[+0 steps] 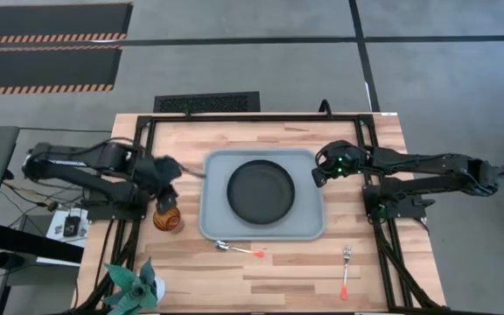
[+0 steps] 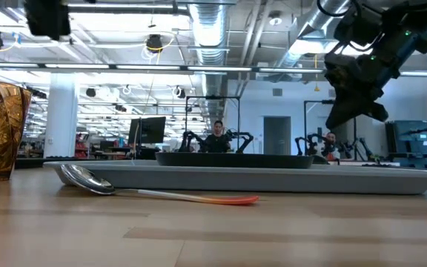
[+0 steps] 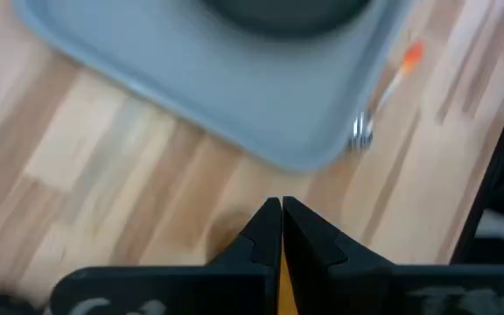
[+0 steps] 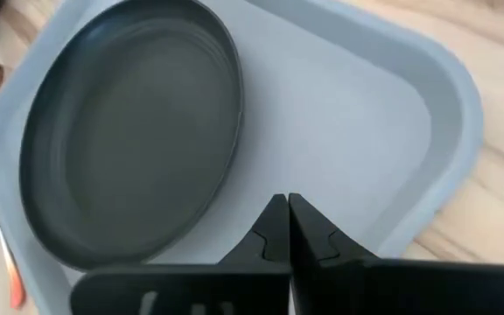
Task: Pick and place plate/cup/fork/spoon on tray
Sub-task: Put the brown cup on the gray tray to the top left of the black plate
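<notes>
The black plate [image 1: 261,191] lies in the middle of the grey-blue tray [image 1: 309,223]. The amber cup [image 1: 168,219] stands upright on the table by the tray's left side. My left gripper [image 1: 171,185] hovers just above it with its fingers shut [image 3: 281,219]; an amber sliver shows through the gap at their base. The spoon [image 1: 239,249] lies on the table along the tray's near edge. The fork [image 1: 346,271] lies on the table near the right front. My right gripper [image 1: 319,175] is shut [image 4: 287,219] and empty above the tray's right side.
A teal plant-like ornament [image 1: 134,284] stands at the table's near left corner. A black vent grille [image 1: 206,102] lies beyond the far edge. The black frame rails [image 1: 383,236] run along both sides of the table. People and other rigs show in the room behind [image 2: 217,137].
</notes>
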